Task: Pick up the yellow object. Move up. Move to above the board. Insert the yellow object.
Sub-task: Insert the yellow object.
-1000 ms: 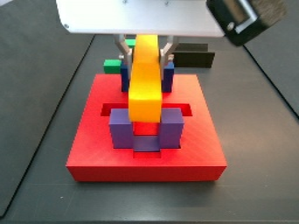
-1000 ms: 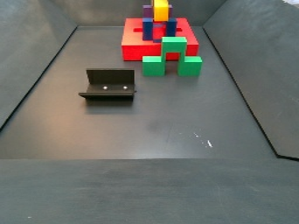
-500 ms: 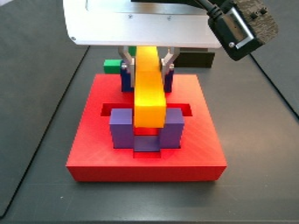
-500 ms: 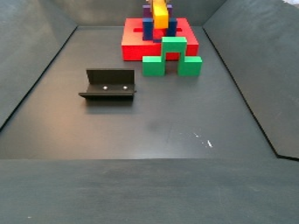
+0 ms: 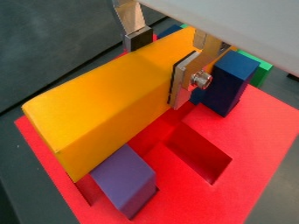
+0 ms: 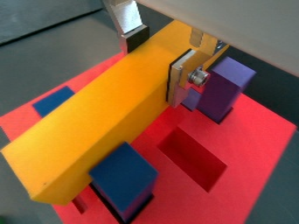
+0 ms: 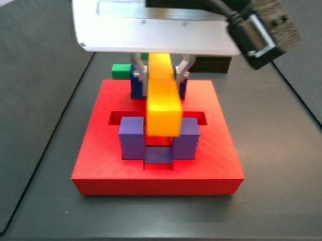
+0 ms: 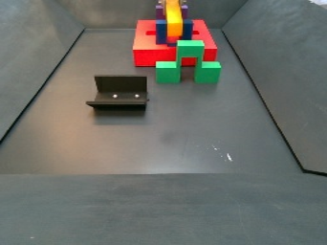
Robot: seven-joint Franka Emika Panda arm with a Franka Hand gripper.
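The hand [image 5: 163,59] is clamped on the middle of the yellow object [image 5: 111,105], whose long axis runs over the board [image 7: 157,168] from the blue blocks [image 5: 228,79] toward the purple blocks [image 7: 157,136], its near end up at the tops of the purple pair.

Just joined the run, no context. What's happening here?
The Panda's claw is shut on the long yellow-orange rectangular bar, holding it over the large flat red square board at the far end of the floor. The bar sits lined up between the purple upright blocks and the blue ones behind; whether it is seated can't be told.
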